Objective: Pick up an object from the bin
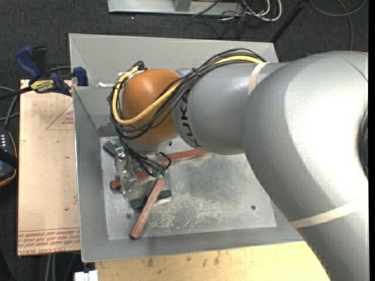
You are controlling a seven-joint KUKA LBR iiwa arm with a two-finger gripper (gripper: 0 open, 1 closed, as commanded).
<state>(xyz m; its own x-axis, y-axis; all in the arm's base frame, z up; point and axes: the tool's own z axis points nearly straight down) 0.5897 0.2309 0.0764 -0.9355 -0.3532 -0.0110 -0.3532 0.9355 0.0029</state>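
My gripper [130, 171] hangs low over the left part of the bin floor, just under the orange cover, in a small cluster of things. A long copper-brown stick [146, 208] lies slanted right below it, running toward the bin's front left. A dark green flat piece [153, 198] rests beside the stick. A small red piece [115, 184] lies at the gripper's left side. The gripper's lower end is tangled in view with these things, and I cannot tell whether it touches any.
A dark green block [109, 148] sits by the left wall behind the gripper. A reddish bar [188, 155] pokes out from under the arm to the right. The big grey arm covers the bin's right and back.
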